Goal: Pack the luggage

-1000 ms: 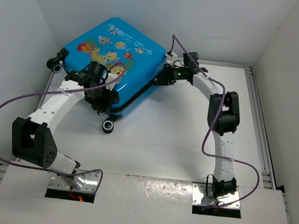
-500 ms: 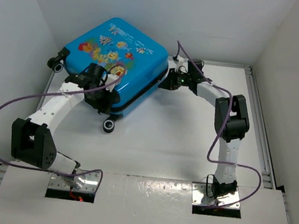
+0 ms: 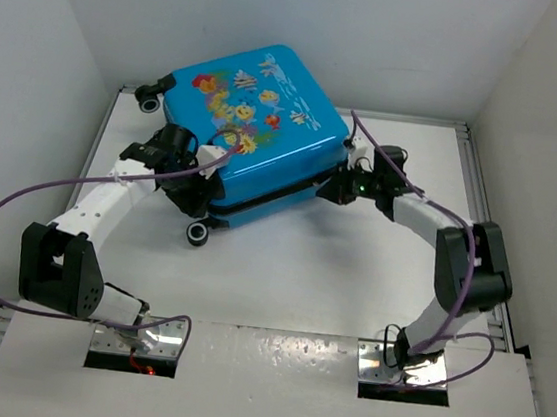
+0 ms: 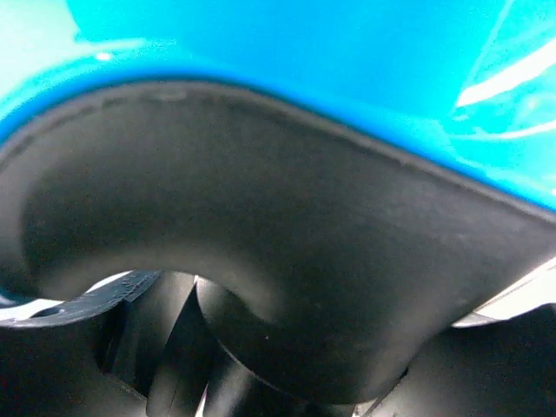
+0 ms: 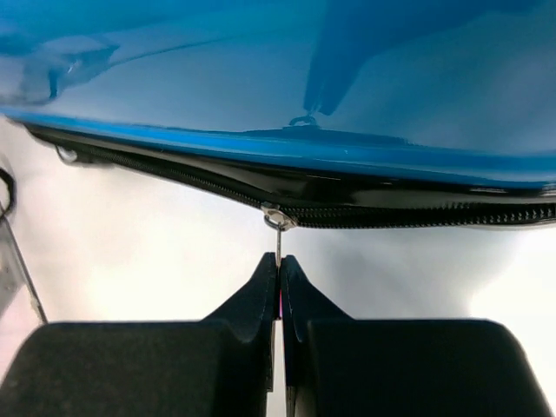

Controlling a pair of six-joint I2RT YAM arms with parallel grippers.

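Toward 11 o'clock on the white counter (image 3: 352,267) the luggage (image 3: 254,115) lies flat with its fish print up and its two halves together, one black wheel (image 3: 196,232) jutting off the corner at 7 o'clock. I judge the shell stiff and glossy, so too slippery and broad for a pinch on its face. It is probably light enough to skate across the smooth counter when tugged sideways. The sensible holds are the small parts: the thin metal zipper pull (image 5: 276,228) for running the zipper (image 5: 417,217), and the rim or moulded corner by the wheel for bracing. The pull is slight and could slip from a loose pinch or bend if hauled at an angle. The right tool (image 5: 279,265), at the case's 4 o'clock corner, has its fingers pressed fully together on that pull, the tab caught between the tips and hanging straight from the slider. The left tool (image 3: 192,187) sits against the 8 o'clock edge just above the wheel. Its own camera shows only blue shell and a dark moulded part filling the view, so although it stands about two-thirds open, I cannot tell whether it grips anything.
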